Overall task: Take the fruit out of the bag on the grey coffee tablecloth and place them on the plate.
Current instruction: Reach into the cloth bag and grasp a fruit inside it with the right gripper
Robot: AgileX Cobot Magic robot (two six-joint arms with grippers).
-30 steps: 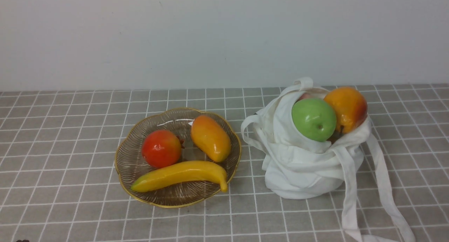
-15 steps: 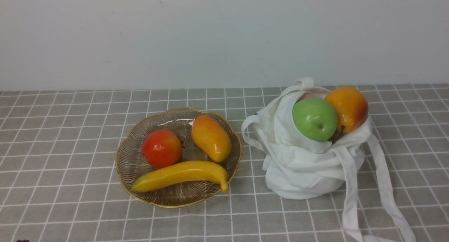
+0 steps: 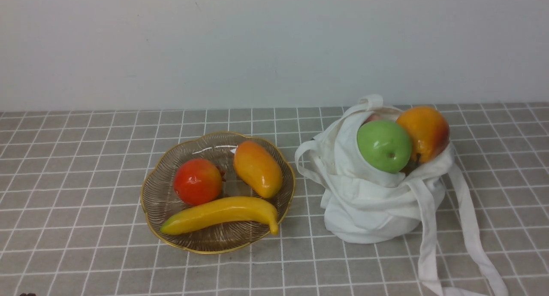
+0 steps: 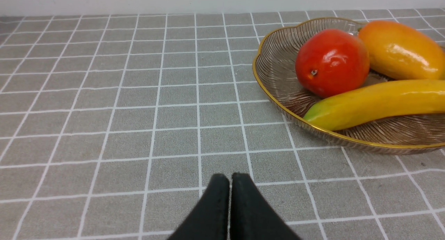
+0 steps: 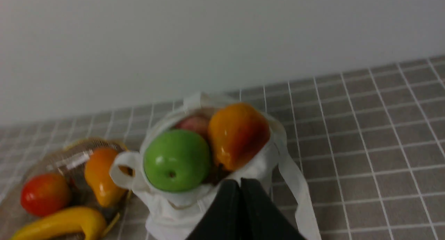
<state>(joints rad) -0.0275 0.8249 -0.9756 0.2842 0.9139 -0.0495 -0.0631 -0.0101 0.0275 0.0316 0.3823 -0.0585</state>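
Your front view looks forward over the whole scene, left wrist low beside the plate (image 4: 278, 59), right wrist raised in front of the bag (image 5: 167, 215), all sharing the plate.

Fruit (image 3: 197, 181): six visible.
Three on plate (image 3: 152, 201): red round one (image 4: 332, 62) at 9 o'clock, orange-yellow oblong one (image 3: 257, 169) at 1 o'clock, banana (image 3: 221, 214) at 6 o'clock.
Three in bag (image 3: 364, 201): green apple (image 3: 384, 146), orange-yellow blushed one (image 3: 422, 133), pinkish one (image 5: 194, 123), mostly hidden.
Plate: one. Bag: one. Tablecloth (image 3: 85, 158): one.
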